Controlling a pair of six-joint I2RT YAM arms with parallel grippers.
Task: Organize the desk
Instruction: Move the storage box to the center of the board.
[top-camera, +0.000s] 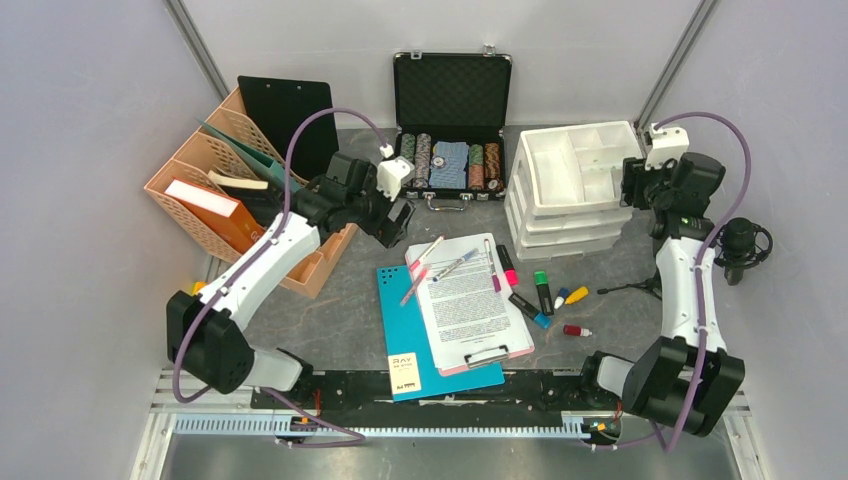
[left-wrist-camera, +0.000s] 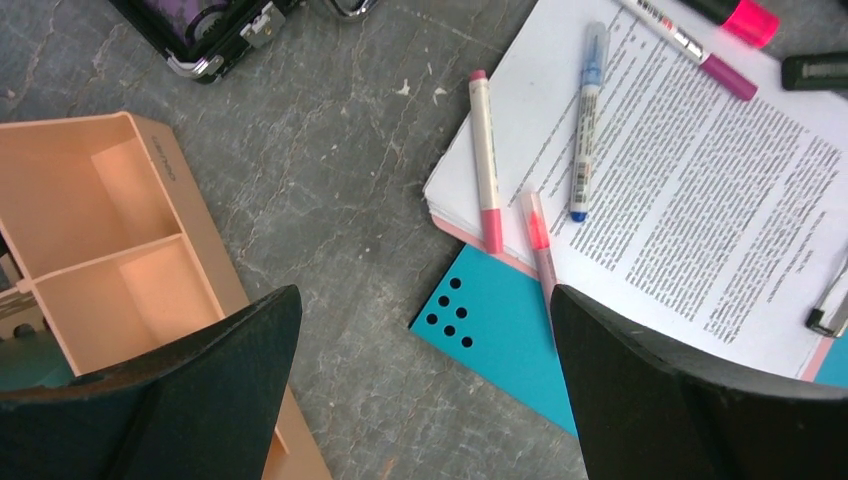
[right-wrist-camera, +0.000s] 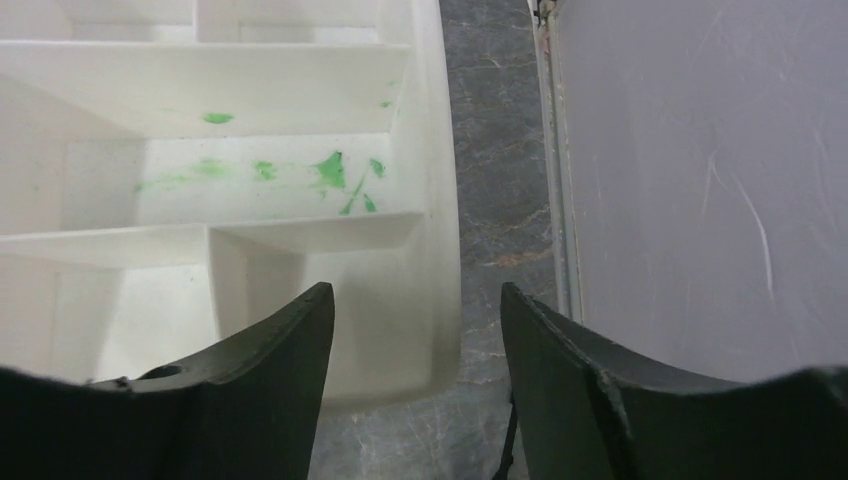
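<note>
Left hand (left-wrist-camera: 425, 300) wide open, empty, over desk (left-wrist-camera: 330, 180), right hand (right-wrist-camera: 415, 295) parted, empty, above white tray (right-wrist-camera: 440, 200)

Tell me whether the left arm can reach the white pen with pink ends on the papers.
Probably yes: the left claw hangs open well above the desk, off to the back left of the pen, which lies uncovered on the papers.

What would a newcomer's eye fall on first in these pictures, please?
Probably the open black poker-chip case at the back centre, its coloured chips in rows. Next, the clipboard in the middle of the desk, with pens and highlighters strewn over and beside it.
</note>
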